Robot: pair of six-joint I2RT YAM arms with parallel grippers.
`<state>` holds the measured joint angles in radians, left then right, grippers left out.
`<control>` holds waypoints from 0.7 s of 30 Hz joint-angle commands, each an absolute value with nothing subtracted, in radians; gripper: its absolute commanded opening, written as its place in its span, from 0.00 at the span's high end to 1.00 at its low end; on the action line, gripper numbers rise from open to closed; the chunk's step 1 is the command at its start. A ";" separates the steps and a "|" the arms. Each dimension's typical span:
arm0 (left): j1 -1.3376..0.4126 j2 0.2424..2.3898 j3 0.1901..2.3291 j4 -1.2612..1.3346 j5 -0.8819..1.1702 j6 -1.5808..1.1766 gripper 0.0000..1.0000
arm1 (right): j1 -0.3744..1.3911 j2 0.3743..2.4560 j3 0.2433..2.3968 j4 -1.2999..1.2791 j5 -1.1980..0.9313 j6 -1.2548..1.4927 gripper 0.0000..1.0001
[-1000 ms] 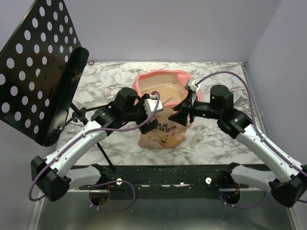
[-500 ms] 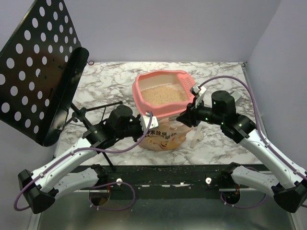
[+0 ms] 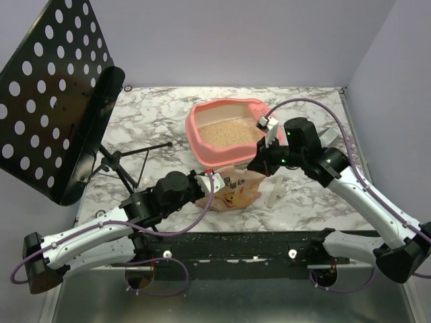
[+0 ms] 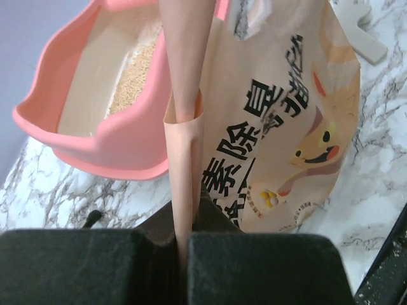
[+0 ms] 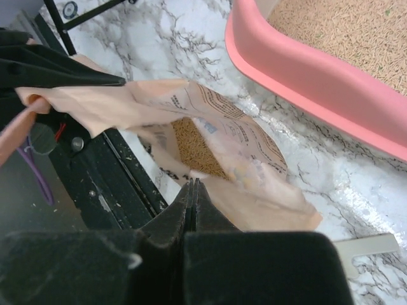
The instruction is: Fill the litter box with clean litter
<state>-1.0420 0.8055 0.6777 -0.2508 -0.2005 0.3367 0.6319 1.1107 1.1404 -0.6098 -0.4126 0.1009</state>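
Note:
The pink litter box [image 3: 202, 145] [image 4: 127, 140] [image 5: 305, 70] stands mid-table with tan clean litter [image 3: 229, 132] [image 4: 130, 82] [image 5: 343, 25] spread inside. A printed tan paper bag [image 3: 236, 192] [image 4: 286, 127] [image 5: 241, 133] lies low in front of it, its mouth gaping over more granules [image 5: 194, 149]. My left gripper [image 3: 202, 183] [image 4: 184, 222] is shut on a folded edge of the bag. My right gripper [image 3: 259, 163] [image 5: 193, 183] is shut, its very tips pinching the bag's near lip.
A black perforated music stand [image 3: 54, 87] leans at the left, its tripod legs [image 3: 128, 161] reaching toward the box. A pale flat tool [image 3: 275, 192] [image 5: 365, 244] lies right of the bag. A black rail [image 3: 236, 242] runs along the table's near edge.
The bag's top has sagged lower in front of the litter box. The left arm drew back toward the near edge and closed; the right jaws closed.

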 commanded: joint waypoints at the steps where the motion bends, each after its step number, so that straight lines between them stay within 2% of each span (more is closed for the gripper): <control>1: -1.063 0.776 0.692 -0.178 -0.319 0.391 1.00 | 0.641 1.176 1.189 -0.628 -0.382 0.057 1.00; 5: -1.071 0.799 0.745 -0.222 -0.252 0.503 1.00 | 0.641 1.212 1.210 -0.559 -0.358 -0.026 1.00; 10: -1.072 0.841 0.799 -0.301 -0.140 0.626 1.00 | 0.641 1.201 1.206 -0.495 -0.400 -0.291 1.00; 15: -1.077 0.835 0.827 -0.318 -0.072 0.727 1.00 | 0.641 1.189 1.224 -0.587 -0.422 -0.507 1.00; 21: -1.075 0.807 0.822 -0.337 -0.005 0.862 1.00 | 0.640 1.120 1.146 -0.669 -0.572 -0.707 1.00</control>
